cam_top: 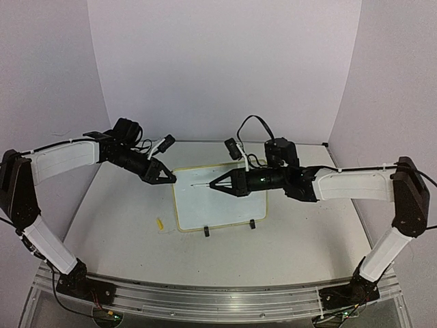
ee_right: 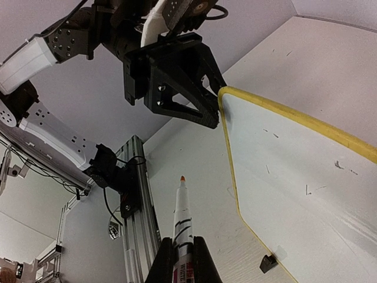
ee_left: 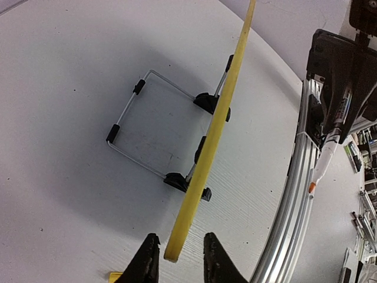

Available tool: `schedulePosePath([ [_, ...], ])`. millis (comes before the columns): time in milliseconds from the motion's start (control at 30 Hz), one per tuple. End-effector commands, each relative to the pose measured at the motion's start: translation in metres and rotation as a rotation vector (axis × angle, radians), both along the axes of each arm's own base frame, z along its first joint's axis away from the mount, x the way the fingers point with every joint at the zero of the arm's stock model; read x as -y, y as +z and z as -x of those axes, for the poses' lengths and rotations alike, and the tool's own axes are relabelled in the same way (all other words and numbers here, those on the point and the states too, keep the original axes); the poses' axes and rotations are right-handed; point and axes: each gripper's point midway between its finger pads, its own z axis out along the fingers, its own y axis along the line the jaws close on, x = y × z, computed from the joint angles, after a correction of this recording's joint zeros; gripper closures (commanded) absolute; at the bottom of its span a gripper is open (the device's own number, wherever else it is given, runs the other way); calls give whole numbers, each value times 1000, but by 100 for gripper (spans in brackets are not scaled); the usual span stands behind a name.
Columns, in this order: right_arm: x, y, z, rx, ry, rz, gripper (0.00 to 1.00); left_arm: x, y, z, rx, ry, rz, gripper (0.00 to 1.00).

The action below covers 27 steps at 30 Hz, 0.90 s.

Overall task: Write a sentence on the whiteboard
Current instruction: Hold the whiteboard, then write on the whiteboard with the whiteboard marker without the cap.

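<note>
The whiteboard (cam_top: 225, 201), white with a pale yellow rim and two black clip feet (cam_top: 207, 231), stands tilted back at the table's middle. My right gripper (cam_top: 213, 184) is shut on a white marker (ee_right: 182, 215) with an orange tip, held just in front of the board's upper left area. My left gripper (cam_top: 171, 179) is open, its jaws either side of the board's top left corner (ee_left: 177, 244) with small gaps. The board face (ee_right: 294, 171) shows only a few tiny faint marks; no readable sentence shows.
A small yellow piece (cam_top: 160, 223) lies on the table left of the board. The board's wire stand (ee_left: 147, 124) sits behind it. An aluminium rail (cam_top: 218, 301) runs along the near edge. Grey walls enclose the back and sides.
</note>
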Motion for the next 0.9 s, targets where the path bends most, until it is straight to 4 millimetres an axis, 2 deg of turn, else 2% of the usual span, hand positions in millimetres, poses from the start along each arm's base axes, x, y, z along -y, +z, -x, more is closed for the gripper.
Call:
schedulePosePath([
  [0,-13,20,-18,64,-24,-54,100,3,19,-11,83,-1,21,79],
  [167,-20,19,-25,67,-27,-54,100,1,13,-11,95,0,2,95],
  [267,-24,18,-28,70,-27,-53,100,-1,11,-11,109,0,-9,100],
  [867,-49,11,-42,82,-18,-41,100,-3,4,-5,145,-18,-48,100],
])
